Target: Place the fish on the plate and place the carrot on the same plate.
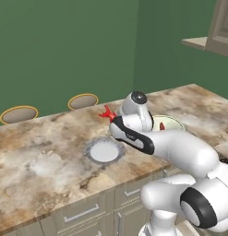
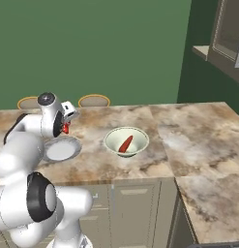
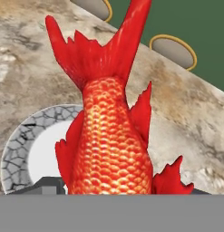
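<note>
My gripper (image 3: 109,192) is clamped on the fish (image 3: 109,136), which fills the hand view's centre above the plate (image 3: 22,140) at lower left, so I'd centre it before lowering.

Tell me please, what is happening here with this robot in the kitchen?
The white arm's claw holds the red fish in the air, above the marble counter and close to the small grey plate, which has nothing on it. The fish's tail sticks out behind the arm's wrist. The carrot lies in the cream bowl, to the right of the plate. So neither thing is on the plate yet.
</note>
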Available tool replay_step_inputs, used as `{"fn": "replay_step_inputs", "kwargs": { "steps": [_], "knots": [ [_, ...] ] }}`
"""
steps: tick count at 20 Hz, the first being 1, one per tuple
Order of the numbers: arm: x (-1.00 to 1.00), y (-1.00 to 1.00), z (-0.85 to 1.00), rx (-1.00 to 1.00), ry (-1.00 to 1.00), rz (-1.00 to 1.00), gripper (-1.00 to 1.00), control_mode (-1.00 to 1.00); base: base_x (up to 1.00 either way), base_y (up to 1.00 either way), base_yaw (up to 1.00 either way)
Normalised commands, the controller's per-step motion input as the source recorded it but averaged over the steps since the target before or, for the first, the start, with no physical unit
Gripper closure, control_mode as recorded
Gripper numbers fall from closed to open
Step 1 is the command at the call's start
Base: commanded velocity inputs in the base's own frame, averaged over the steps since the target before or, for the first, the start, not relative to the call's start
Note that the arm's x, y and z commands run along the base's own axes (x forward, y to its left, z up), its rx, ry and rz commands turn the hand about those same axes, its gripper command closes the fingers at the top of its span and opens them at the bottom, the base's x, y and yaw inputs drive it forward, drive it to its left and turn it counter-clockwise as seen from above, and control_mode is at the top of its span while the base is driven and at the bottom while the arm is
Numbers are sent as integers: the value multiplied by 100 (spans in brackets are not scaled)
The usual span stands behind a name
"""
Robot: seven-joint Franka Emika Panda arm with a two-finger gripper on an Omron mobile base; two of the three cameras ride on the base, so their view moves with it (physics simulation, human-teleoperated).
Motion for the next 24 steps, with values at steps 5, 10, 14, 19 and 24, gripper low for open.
{"fn": "replay_step_inputs", "kwargs": {
  "steps": [5, 10, 14, 19, 24],
  "knots": [
    [0, 0, 0, 0, 0, 0, 100, 100, 23, 0, 1],
    [19, 43, 0, -2, 36, 0, 100, -100, 0, 0, 0],
    [0, 10, 0, 4, 33, -7, 100, -100, 0, 0, 0],
    [0, 13, -8, 6, 14, -19, 100, -100, 0, 0, 0],
    [0, 1, -18, -3, 7, -3, 100, -100, 0, 0, 0]
  ]
}}
